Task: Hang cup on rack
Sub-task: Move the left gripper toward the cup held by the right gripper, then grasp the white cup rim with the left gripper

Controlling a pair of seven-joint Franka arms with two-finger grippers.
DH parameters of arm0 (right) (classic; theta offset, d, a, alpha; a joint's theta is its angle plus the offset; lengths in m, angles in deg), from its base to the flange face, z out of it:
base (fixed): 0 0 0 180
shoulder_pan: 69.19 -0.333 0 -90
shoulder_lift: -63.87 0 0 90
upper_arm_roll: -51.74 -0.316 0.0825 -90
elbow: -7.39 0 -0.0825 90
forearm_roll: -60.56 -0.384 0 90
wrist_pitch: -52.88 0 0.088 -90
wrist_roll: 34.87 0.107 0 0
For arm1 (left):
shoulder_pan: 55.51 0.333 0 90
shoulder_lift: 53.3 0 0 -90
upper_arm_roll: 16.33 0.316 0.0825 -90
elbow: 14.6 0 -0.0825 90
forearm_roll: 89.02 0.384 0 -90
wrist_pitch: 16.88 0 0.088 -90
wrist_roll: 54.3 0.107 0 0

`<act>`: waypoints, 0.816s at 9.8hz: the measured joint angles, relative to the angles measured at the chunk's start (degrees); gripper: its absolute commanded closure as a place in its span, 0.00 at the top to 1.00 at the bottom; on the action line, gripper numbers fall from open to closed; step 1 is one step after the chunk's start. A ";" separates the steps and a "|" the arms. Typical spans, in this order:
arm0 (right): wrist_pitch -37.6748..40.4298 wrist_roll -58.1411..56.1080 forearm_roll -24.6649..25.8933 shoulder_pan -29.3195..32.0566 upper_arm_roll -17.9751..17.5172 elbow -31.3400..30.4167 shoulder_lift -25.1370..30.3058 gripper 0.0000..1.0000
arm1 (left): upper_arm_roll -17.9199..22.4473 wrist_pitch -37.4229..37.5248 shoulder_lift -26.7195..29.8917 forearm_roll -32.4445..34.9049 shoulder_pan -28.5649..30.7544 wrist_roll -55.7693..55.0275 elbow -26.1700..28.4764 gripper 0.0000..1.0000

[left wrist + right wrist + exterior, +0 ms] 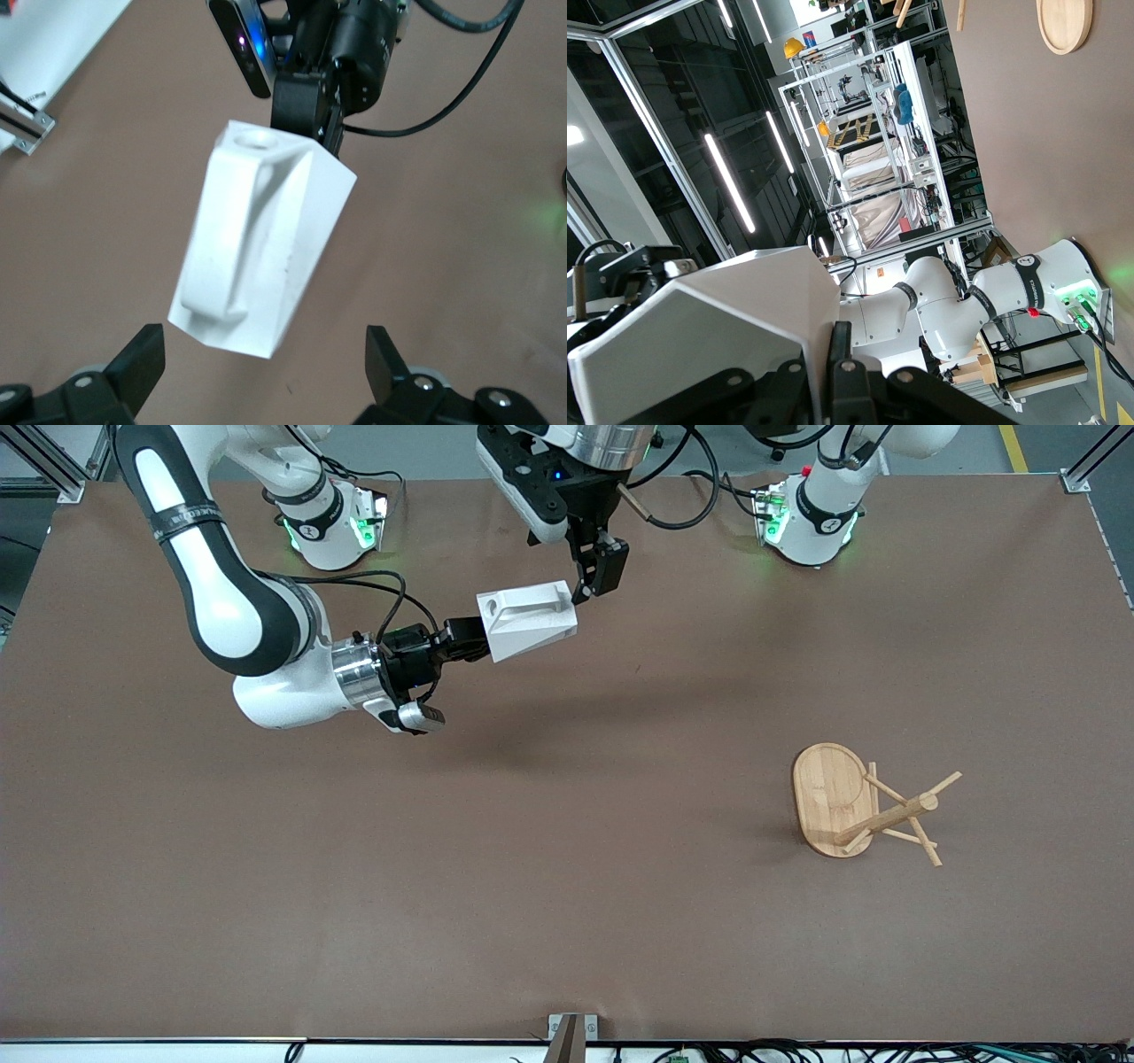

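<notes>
Gripping 1 cup [525, 620], right pincer [469, 640]; 1 rack [864, 804] upright.

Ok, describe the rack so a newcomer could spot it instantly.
Start from the brown table and go toward the left arm's end, nearer the front camera than both grippers. The rack stands alone there: a pale bamboo oval base with a post and thin angled pegs.
</notes>
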 measured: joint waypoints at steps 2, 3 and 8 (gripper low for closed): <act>0.13 -1.50 0.00 0.00 -0.02 -0.52 0.00 0.00 | 0.01 -2.55 -0.67 0.01 -0.06 3.18 0.04 1.00; 0.28 -1.96 0.00 0.00 -0.07 -0.87 0.00 0.00 | 0.01 -2.94 -1.15 0.01 -0.08 4.85 0.05 1.00; 0.54 -2.12 -0.15 0.00 -0.67 -0.99 0.00 0.01 | -0.03 -3.02 -3.33 1.94 -0.33 9.04 0.34 0.95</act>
